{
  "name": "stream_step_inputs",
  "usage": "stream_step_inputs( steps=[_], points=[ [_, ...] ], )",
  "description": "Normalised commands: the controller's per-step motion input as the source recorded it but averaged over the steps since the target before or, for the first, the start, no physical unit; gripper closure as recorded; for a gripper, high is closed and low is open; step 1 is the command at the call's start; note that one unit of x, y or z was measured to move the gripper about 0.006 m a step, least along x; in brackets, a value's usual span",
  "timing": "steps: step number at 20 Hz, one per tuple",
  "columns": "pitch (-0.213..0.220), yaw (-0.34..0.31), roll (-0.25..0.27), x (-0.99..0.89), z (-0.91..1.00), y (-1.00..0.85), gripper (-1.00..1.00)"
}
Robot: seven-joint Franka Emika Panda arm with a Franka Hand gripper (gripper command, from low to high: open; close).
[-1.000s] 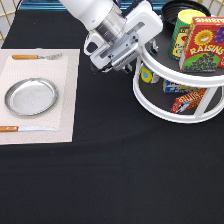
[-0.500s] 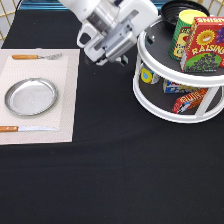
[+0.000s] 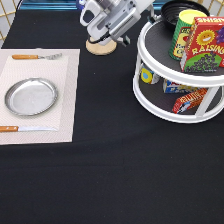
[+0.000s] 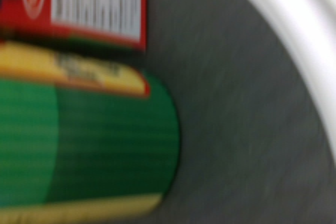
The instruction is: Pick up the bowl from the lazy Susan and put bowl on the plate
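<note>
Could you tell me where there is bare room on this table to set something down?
The black tablecloth lies bare along the exterior view's bottom, and between the placemat and the lazy Susan. The silver plate is empty. The lazy Susan's tiers are crowded: bowl, can, raisin box.

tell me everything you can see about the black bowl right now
The bowl is glossy black and round, only partly seen: its rim and dark inside show at the exterior view's top right. It sits on the upper tier of the lazy Susan, behind a green and yellow can that hides its near side. The robot's hand is beside it toward the exterior view's left; contact cannot be told. It is not on the plate.
</note>
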Motion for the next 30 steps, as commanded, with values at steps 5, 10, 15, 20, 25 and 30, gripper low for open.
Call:
stream_step_inputs(
  steps=[5,10,15,20,25,30],
  points=[
    [-0.051,0.0,-0.052,-0.64,-0.44,0.15,-1.0],
    [-0.025,0.0,-0.102,-0.2,-0.42,0.34,-1.0],
    [0.0,0.0,-0.101,0.04,-0.2,0.3,-1.0],
    [0.012,0.0,-0.054,0.26,-0.15,0.02,-1.0],
    [0.042,0.003,-0.052,0.53,-0.09,-0.07,-1.0],
    [0.01,0.01,-0.064,0.58,-0.1,-0.19,-1.0]
  ],
)
